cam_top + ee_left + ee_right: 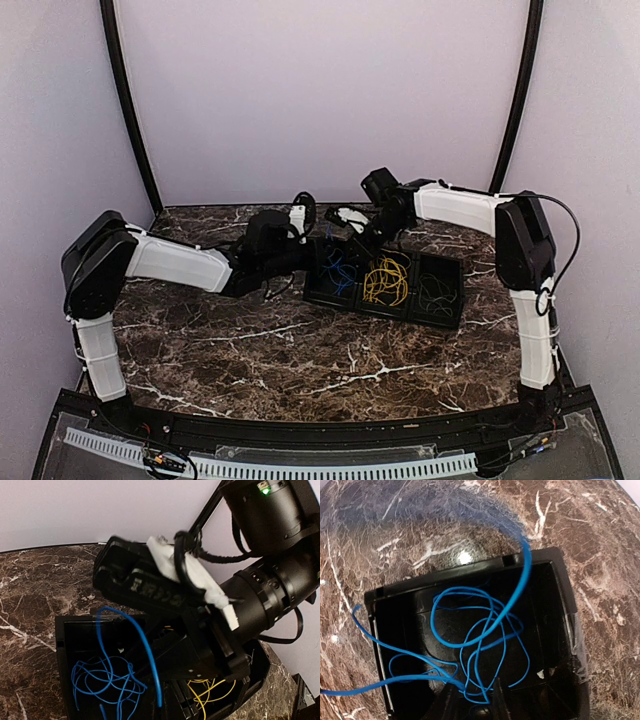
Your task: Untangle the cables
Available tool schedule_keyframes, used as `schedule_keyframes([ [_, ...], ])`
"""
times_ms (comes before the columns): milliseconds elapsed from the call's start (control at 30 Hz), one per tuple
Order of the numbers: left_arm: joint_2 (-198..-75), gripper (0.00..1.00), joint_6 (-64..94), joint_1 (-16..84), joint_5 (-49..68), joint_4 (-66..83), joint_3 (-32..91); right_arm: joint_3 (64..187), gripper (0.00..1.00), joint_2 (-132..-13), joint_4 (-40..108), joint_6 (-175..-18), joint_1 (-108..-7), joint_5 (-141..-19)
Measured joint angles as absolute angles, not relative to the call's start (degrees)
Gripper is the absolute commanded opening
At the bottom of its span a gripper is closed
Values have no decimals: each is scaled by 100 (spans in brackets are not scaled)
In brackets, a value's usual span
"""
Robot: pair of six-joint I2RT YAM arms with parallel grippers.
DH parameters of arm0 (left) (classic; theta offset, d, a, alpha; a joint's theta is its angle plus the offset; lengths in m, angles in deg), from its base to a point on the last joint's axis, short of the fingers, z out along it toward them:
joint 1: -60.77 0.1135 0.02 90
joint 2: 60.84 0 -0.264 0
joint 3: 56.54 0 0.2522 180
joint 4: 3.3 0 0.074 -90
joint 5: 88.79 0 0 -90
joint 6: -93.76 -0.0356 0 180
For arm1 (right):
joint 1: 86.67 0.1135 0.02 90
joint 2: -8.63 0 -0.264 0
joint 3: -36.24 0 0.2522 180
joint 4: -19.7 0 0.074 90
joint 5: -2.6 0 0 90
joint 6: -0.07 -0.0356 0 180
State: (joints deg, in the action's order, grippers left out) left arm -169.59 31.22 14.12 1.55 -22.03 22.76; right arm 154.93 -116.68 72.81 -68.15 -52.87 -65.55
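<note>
A black tray (385,313) holds the cables in three compartments: blue cables (338,268) on the left, yellow cables (385,280) in the middle, dark grey cables (437,290) on the right. My right gripper (474,702) hangs over the blue compartment, open, with loose blue cables (480,625) lying between and below its fingers. My left gripper (161,710) sits at the tray's near left side, shut. One blue cable (142,640) arcs up out of the pile and ends at its tips. The yellow cables (215,692) lie just beyond.
The tray stands on a dark marble table (250,350), near the back centre. The right arm's wrist (165,595) hangs close above the tray, right in front of the left gripper. One blue strand (350,687) trails over the tray's wall (470,567).
</note>
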Motion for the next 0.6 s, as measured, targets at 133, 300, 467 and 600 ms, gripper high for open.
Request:
schedule_keyframes([
  [133, -17232, 0, 3140, 1412, 247, -2203, 2394, 15440, 41, -11417, 7388, -6734, -5298, -6704],
  [300, -17446, 0, 3140, 1412, 321, -2168, 2504, 14935, 43, -10591, 7635, -6555, -5322, -7080],
  [467, -17864, 3, 3137, 1412, 439, -1984, 3048, 14131, 44, -9491, 7692, -6514, -5516, -7207],
  [600, -17999, 20, 3124, 1414, 498, -1720, 3199, 13397, 53, -8440, 7537, -6522, -5846, -7224],
])
